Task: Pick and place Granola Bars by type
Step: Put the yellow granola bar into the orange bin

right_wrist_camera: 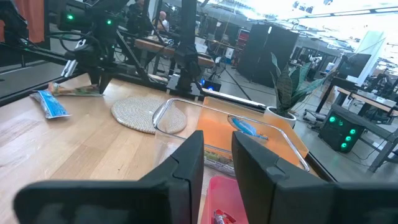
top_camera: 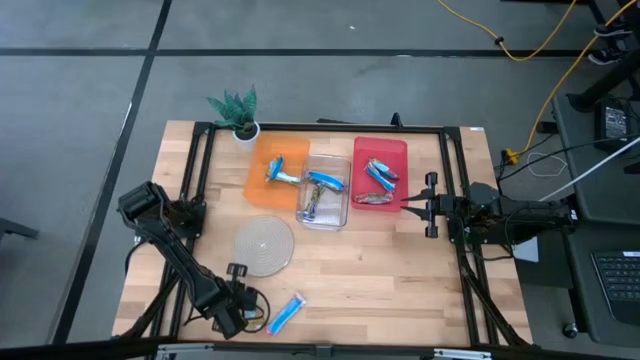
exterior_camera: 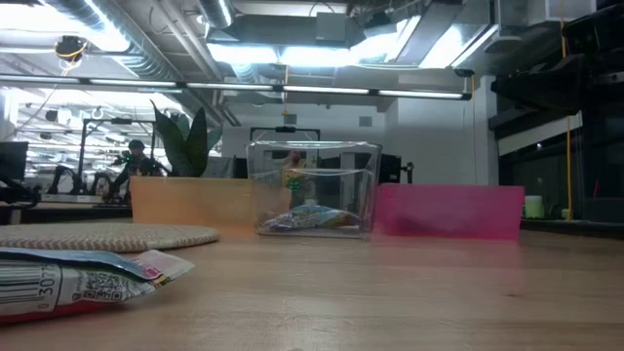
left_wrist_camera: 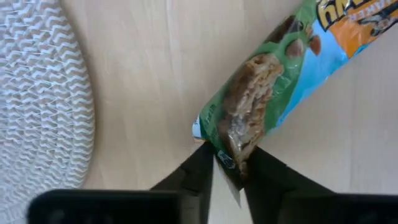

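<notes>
The granola bar (left_wrist_camera: pixel 273 99) lies just off the round woven mat (left_wrist_camera: pixel 37 93), its long axis running diagonally away from your left gripper (left_wrist_camera: pixel 229 171), whose jaws are pinching its near wrapper end.

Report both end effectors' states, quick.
Left end effector: shut on bar, pinching its wrapper end.
Right end effector: empty, narrow gap, above the bins.

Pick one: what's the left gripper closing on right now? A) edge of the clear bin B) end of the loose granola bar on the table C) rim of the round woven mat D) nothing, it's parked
B: in the left wrist view the left gripper pinches the wrapper end of the granola bar, lying on bare wood beside the woven mat.
</notes>
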